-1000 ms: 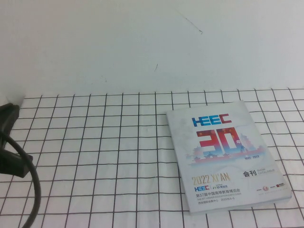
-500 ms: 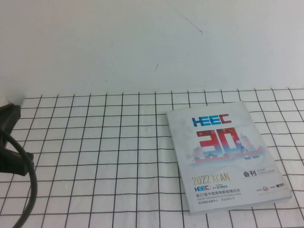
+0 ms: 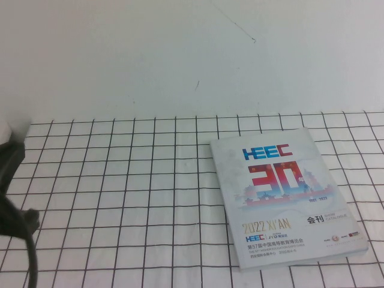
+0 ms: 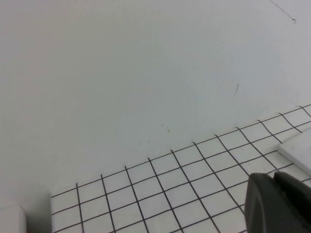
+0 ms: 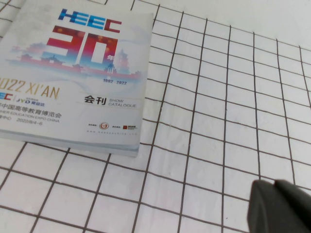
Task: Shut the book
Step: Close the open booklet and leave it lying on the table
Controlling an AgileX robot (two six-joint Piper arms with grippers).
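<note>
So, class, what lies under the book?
The closed book lies flat on the gridded cloth. The grid lines vanish beneath it, and anything else there is covered. The left gripper is at the cloth's left edge, the right gripper off the book's right side.

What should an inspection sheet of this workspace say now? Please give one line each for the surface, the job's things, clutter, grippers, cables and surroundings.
Surface: white grid cloth, flat, black lines.
Job's things: book already closed, cover up, lying flat on the robot's right side of the cloth.
Clutter: one small white block beside the grid; what it is cannot be told.
Grippers: left gripper over the cloth, apart from the book, its left arm at the left edge; right gripper over bare grid near the book, not touching it, outside the high view.
Cables: one dark cable hanging by the left arm.
Surroundings: plain white area beyond the grid, with thin dark marks.
</note>
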